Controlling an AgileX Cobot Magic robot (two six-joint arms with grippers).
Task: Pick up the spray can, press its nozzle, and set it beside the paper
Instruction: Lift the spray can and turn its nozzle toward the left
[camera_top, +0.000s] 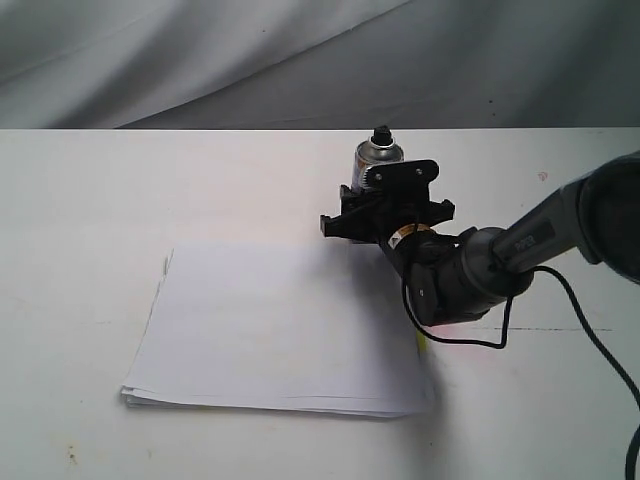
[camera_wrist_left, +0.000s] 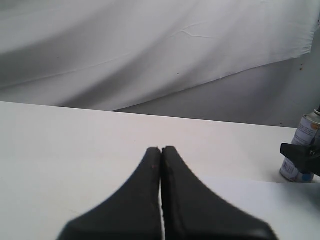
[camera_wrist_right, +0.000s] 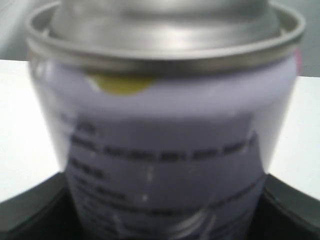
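Observation:
The spray can (camera_top: 378, 160) stands upright on the table just behind the far right corner of the paper (camera_top: 280, 330), a white stack lying flat. Its black nozzle (camera_top: 382, 132) points up and is free. My right gripper (camera_top: 385, 205) reaches in low from the right, and its black fingers (camera_wrist_right: 35, 210) press against both sides of the can's body (camera_wrist_right: 165, 140), which fills the right wrist view. My left gripper (camera_wrist_left: 161, 149) is shut and empty, well away; from it the can (camera_wrist_left: 306, 132) shows far off to one side.
The white table (camera_top: 90, 200) is backed by a grey cloth (camera_top: 200, 50). The right arm's black cable (camera_top: 590, 320) trails over the table at the right. A yellow tab (camera_top: 422, 340) shows at the paper's right edge.

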